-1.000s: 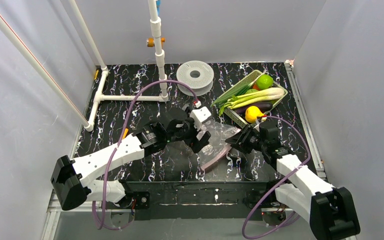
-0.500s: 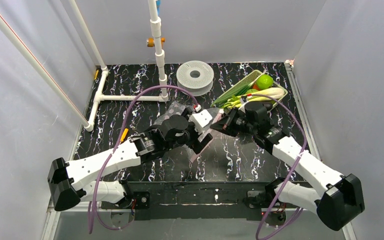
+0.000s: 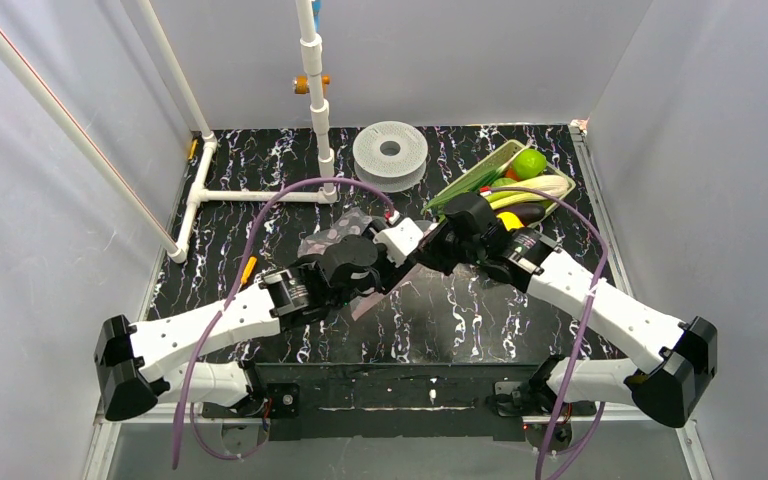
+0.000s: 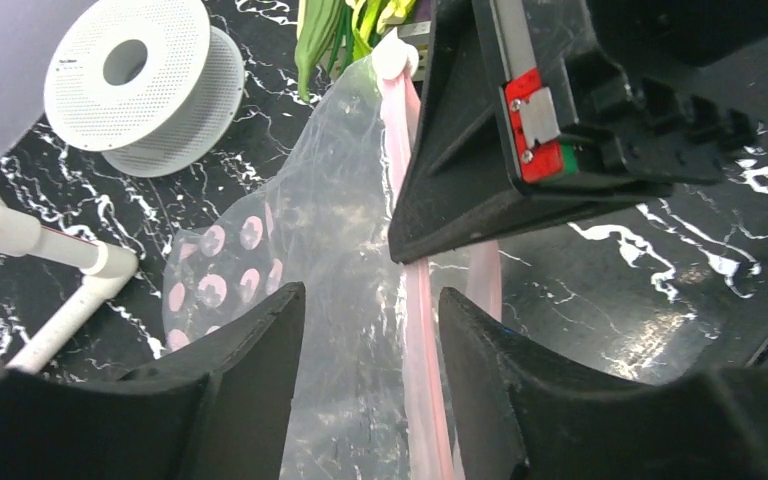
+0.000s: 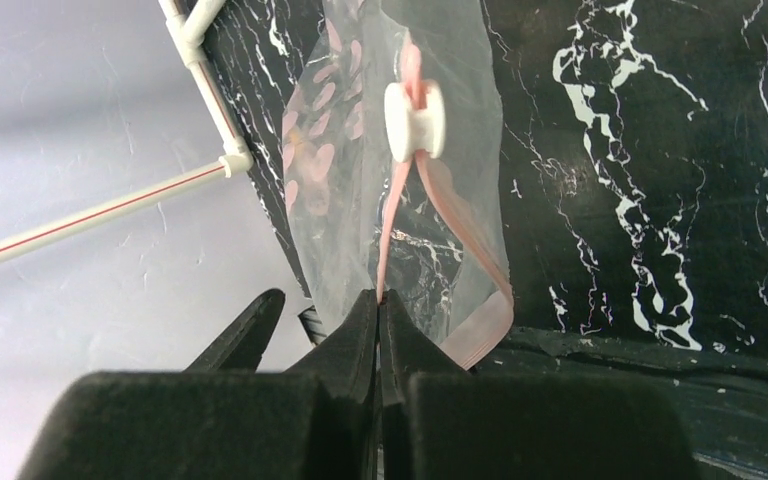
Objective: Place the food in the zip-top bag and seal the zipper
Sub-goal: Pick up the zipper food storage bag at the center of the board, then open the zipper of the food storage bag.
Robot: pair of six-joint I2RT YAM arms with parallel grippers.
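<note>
- zip-top bag: clear crinkly plastic with pink dots, held up over the middle of the table between the two grippers. Nothing shows inside it.
- zipper: pink strip along the bag's mouth. A white slider sits at the end away from the left gripper. From the slider the two tracks part, so the mouth looks open along that stretch.
- right gripper: jaws pressed together on one zipper track, with no gap between them.
- left gripper: jaws partly apart and straddling the bag's mouth edge, with the zipper just beside one finger. No firm pinch shows.
- food: celery-like stalk, eggplant and yellow piece lie in the yellow-green lattice basket at the far right corner of the table. They share it with a green apple and are well apart from the bag.
- other stock: white spool at the middle of the far edge, and a white pipe frame toward the far left corner.
- progress: judged early. The bag's mouth is being handled and no food is in the bag. All the placing and the sealing remain.
- change from a second before: the right arm, then lower and a little further right, now reaches to the table's middle. The bag, then lying flatter toward the near edge, is raised and sits closer to the left edge. The right jaws, then apart, are closed, and the left jaws are narrower. The basket and its contents are unchanged.
</note>
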